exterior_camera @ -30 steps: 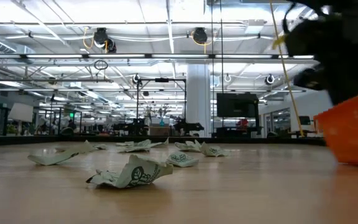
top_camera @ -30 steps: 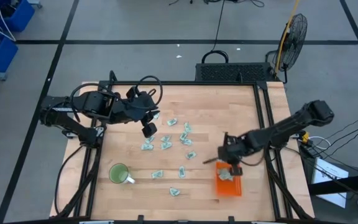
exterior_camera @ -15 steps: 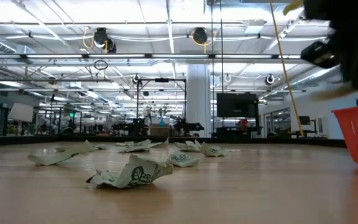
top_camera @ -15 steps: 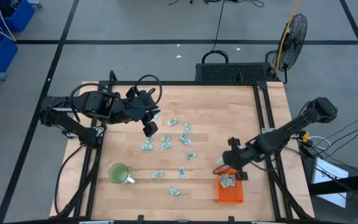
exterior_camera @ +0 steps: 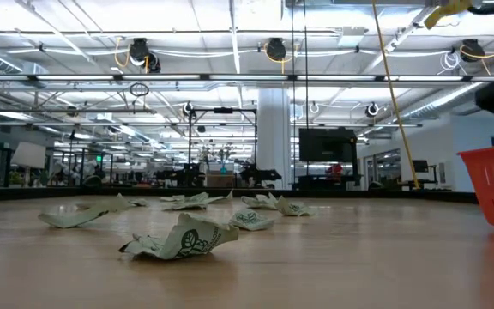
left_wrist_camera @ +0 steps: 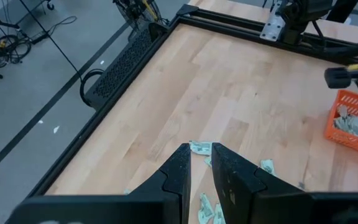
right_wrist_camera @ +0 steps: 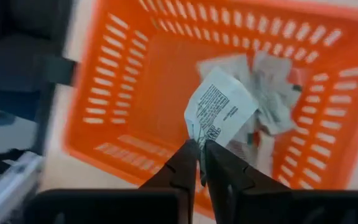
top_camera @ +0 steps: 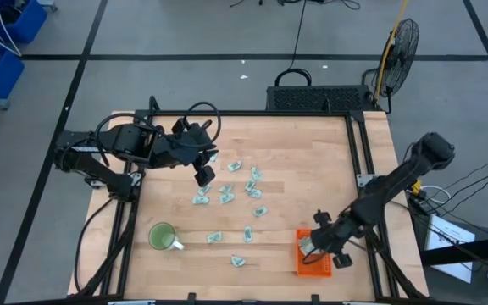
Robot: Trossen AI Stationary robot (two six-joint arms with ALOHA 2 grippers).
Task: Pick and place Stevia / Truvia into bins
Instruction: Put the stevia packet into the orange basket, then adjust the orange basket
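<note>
A white sachet [right_wrist_camera: 219, 112] is pinched by one edge between the nearly closed fingers of the right gripper [right_wrist_camera: 201, 163], hanging directly over the orange tray [right_wrist_camera: 135, 81], where several sachets already lie. This looks like the release step; next the jaws need to part fully. The left gripper [left_wrist_camera: 199, 163] waits above the scattered packets [top_camera: 227, 193], narrowly parted and holding nothing.

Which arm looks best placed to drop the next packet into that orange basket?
The right. Its gripper hangs directly over the orange tray with a sachet pinched between its fingertips. The left gripper sits across the table over the loose sachets, holding nothing.
</note>
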